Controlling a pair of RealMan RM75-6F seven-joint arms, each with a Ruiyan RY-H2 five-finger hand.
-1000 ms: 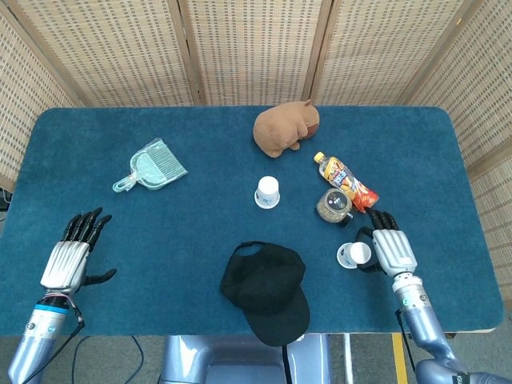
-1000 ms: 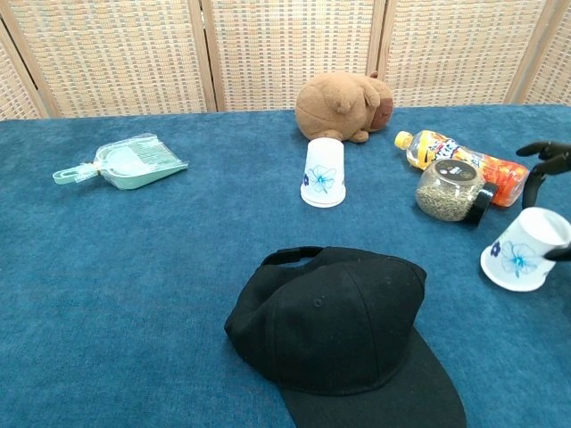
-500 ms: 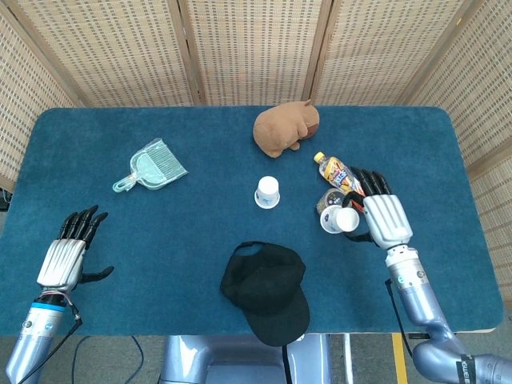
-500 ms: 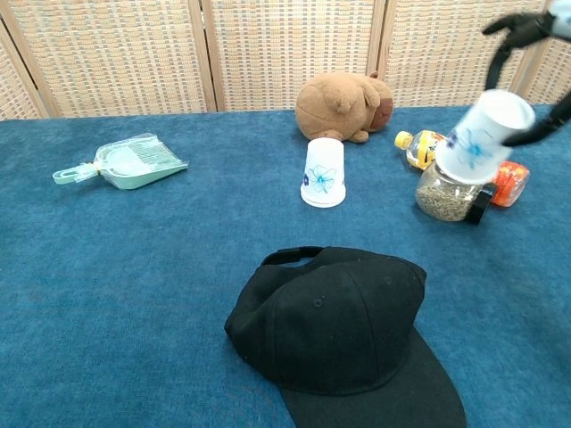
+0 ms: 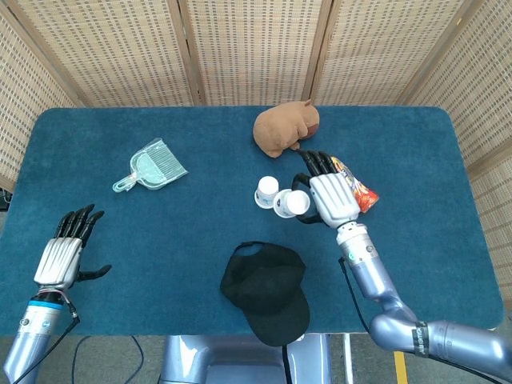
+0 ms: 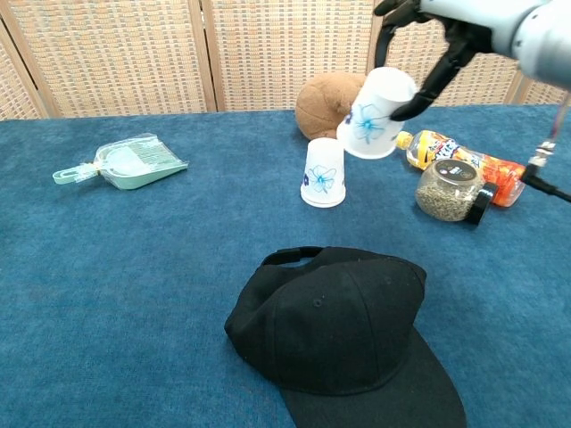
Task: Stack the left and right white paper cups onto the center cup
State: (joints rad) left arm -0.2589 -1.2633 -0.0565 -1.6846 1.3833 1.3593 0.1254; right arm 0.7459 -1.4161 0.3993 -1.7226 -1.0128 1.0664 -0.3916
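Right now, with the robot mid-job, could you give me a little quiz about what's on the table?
1. True or false: the right hand holds a paper cup in the air.
2. What lies nearest the table's front edge: A) black cap, B) dustpan, C) plush toy?
3. Fill in: the center cup stands mouth ____.

Key: 1 true. 2 A. 3 down. The left hand is open and holds nothing.

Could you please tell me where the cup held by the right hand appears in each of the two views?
Head view: held cup sits centre, just right of the center cup.
Chest view: it is upper centre-right, tilted, above and right of the center cup.
Shared landmark: the brown plush behind both.
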